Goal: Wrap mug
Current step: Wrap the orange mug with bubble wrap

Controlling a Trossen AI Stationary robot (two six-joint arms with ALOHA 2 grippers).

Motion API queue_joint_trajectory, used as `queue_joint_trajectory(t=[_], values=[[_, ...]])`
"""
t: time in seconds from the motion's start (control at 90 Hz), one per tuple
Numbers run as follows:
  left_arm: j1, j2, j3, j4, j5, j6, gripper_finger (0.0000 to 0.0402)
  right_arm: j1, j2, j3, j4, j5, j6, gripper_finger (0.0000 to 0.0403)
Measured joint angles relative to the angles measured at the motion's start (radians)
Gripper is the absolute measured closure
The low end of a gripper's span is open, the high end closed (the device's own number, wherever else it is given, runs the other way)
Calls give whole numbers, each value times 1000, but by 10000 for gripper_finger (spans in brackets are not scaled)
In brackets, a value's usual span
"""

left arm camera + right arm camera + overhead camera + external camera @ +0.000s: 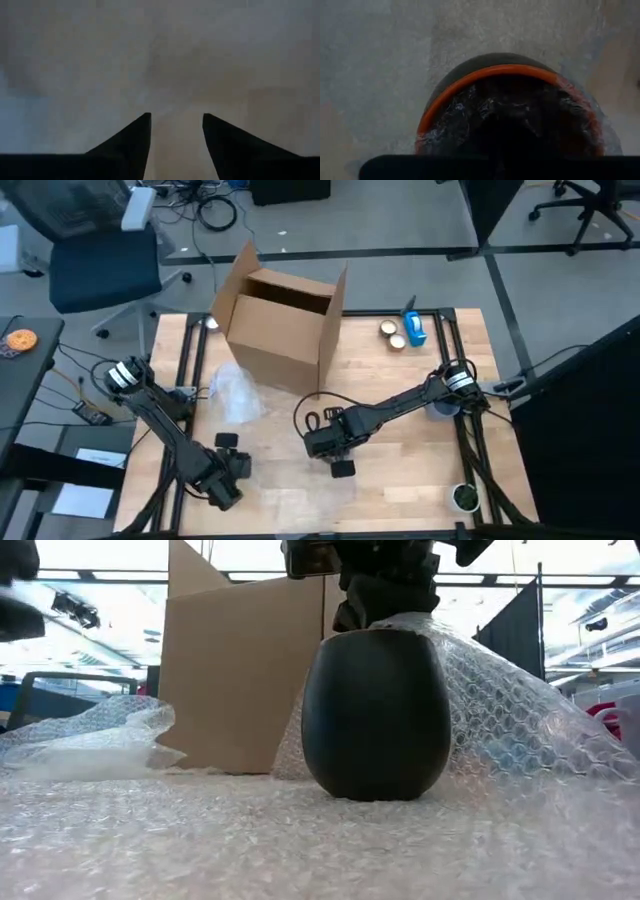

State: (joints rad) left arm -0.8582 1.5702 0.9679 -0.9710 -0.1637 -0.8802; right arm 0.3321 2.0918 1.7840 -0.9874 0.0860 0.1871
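Note:
A black mug (pixel 375 715) with an orange rim (pixel 470 82) stands upright on a flat sheet of bubble wrap (pixel 250 840). Part of the sheet rises behind and beside the mug (pixel 500 710) and goes over the rim, down into its mouth (pixel 485 112). My right gripper (pixel 338 452) comes down from above onto the mug's top (pixel 385 600); its tip is hidden in the dark of the mouth. My left gripper (pixel 176 117) stands open over the wrap near the table's front left (pixel 225 470), with nothing between its fingers.
An open cardboard box (pixel 285 320) stands at the far middle of the table. A crumpled piece of bubble wrap (pixel 235 395) lies in front of it to the left. Tape rolls (pixel 392 335) and a blue object (pixel 413 328) lie at the far right.

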Motion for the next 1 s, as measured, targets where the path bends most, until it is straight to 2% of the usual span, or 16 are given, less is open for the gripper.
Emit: queue_joint_trajectory(t=[0.122,0.278,0.378,0.6,0.722,0.889,1.0], values=[[17,-30,-77,90,3,-47,240,1,0,0,0,23,-1,403],[51,-32,-169,310,71,-44,240,2,0,0,-2,56,-6,403],[61,-34,-211,417,74,-36,241,2,0,0,-9,57,-6,403],[65,-33,-232,445,-44,38,247,13,-1,39,-69,94,-5,403],[65,-31,-234,478,-52,93,283,28,-2,99,-118,147,-9,403],[66,-30,-232,492,-54,110,380,40,-3,185,-167,160,-17,403],[65,-28,-233,520,-70,113,395,51,-3,237,-185,195,-17,403]])
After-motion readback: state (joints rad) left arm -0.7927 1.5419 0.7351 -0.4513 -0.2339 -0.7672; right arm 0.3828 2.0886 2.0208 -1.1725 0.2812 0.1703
